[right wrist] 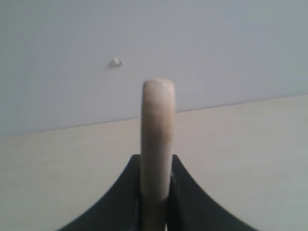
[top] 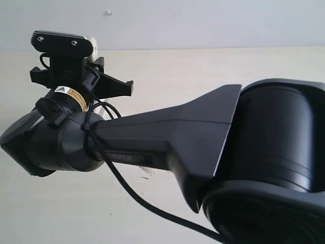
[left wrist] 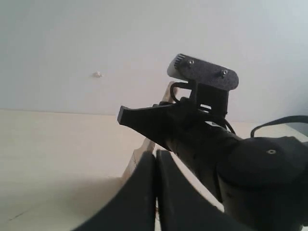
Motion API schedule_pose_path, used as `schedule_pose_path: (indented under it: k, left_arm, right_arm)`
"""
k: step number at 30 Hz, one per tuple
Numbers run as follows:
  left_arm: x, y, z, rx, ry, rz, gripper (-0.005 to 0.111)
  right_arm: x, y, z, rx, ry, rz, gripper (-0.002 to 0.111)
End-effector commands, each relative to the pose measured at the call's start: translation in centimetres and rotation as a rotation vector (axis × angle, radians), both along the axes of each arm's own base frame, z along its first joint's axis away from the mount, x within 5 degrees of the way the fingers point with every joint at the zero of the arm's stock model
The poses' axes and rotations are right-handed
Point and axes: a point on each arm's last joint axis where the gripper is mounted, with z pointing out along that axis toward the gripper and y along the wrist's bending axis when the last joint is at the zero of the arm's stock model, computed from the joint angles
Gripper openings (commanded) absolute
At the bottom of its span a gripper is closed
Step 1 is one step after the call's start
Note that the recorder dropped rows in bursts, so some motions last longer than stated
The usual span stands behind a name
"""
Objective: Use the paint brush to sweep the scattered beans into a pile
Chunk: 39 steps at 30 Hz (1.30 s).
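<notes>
My right claw [right wrist: 155,166] is clamped on the paint brush [right wrist: 158,115], its handle standing lengthwise between the jaws, bristles hidden. My left claw [left wrist: 156,159] is pressed together, empty. I can see a few of the beans.

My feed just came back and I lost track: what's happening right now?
The right gripper is shut on the paint brush, gripping its cream handle. The left gripper is shut and holds nothing. A few beans show in the exterior view, just below the arm. An arm blocks much of the table in the exterior view.
</notes>
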Motion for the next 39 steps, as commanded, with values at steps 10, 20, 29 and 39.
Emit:
schedule_pose_path:
  k: [10, 20, 29, 39]
  left_arm:
    - [-0.01, 0.02, -0.15, 0.000, -0.001, 0.003, 0.000]
    - [-0.01, 0.02, -0.15, 0.000, -0.001, 0.003, 0.000]
    - [-0.01, 0.02, -0.15, 0.000, -0.001, 0.003, 0.000]
    - [-0.01, 0.02, -0.15, 0.000, -0.001, 0.003, 0.000]
  right_arm:
    - [0.83, -0.59, -0.26, -0.132, 0.034, -0.010, 0.000]
    - [0.78, -0.66, -0.42, -0.253, 0.068, 0.009, 0.000]
    - [0.65, -0.82, -0.80, -0.240, 0.113, -0.007, 0.000]
    - [0.64, -0.84, -0.85, -0.361, 0.135, 0.021, 0.000]
